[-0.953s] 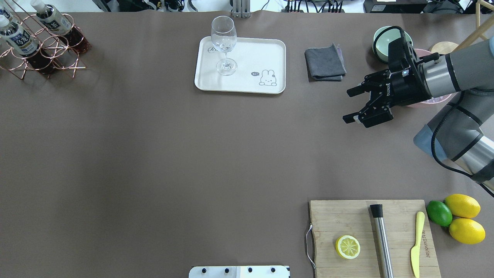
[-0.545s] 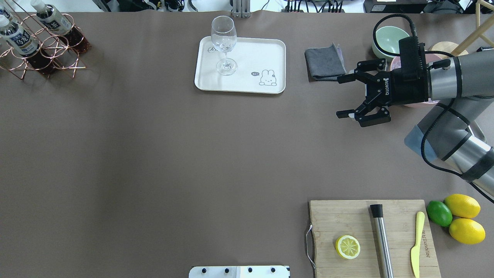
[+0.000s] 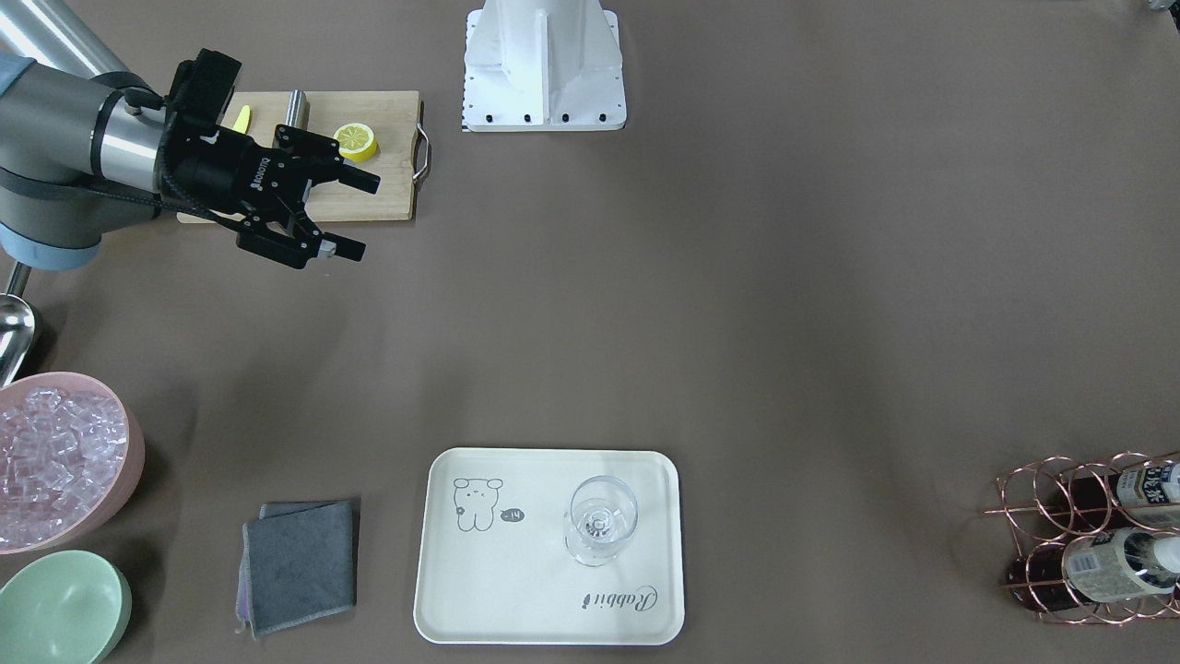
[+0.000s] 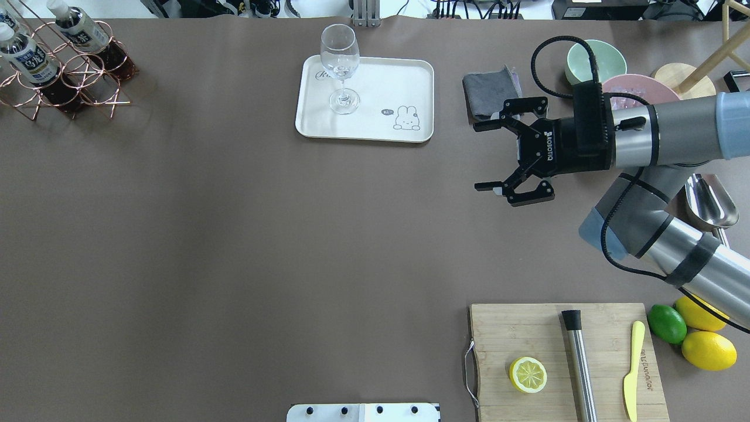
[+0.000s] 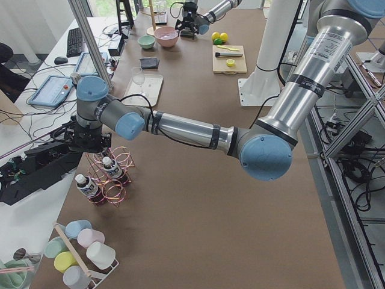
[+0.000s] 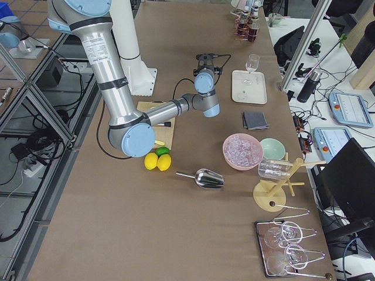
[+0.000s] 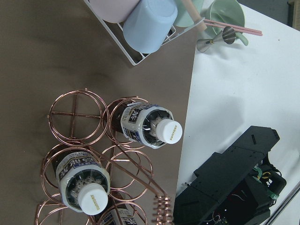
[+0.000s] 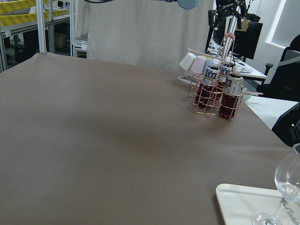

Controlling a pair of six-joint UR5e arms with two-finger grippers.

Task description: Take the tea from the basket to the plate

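The copper wire basket [image 4: 88,79] stands at the table's far left corner with several tea bottles [image 4: 29,58] in its rings. From above, the left wrist view shows the rings [image 7: 75,112] and two white-capped bottles [image 7: 150,124]. My left gripper [image 5: 86,143] hangs over the basket [image 5: 120,159]; I cannot tell whether it is open or shut. The cream plate [image 4: 387,88] lies far centre with a wine glass [image 4: 340,64] standing on it. My right gripper [image 4: 477,157] is open and empty, right of the plate, above the table.
A grey cloth [image 4: 492,94], a green bowl [image 4: 592,55] and a pink ice tub [image 4: 636,85] sit behind the right gripper. A metal scoop [image 4: 709,199] lies right. A cutting board [image 4: 527,334] with a lemon half is near right. A cup rack [image 7: 140,23] stands beside the basket.
My right gripper has moved left, away from the ice tub and toward the plate, and stays open. The basket, bottles and plate have not moved.
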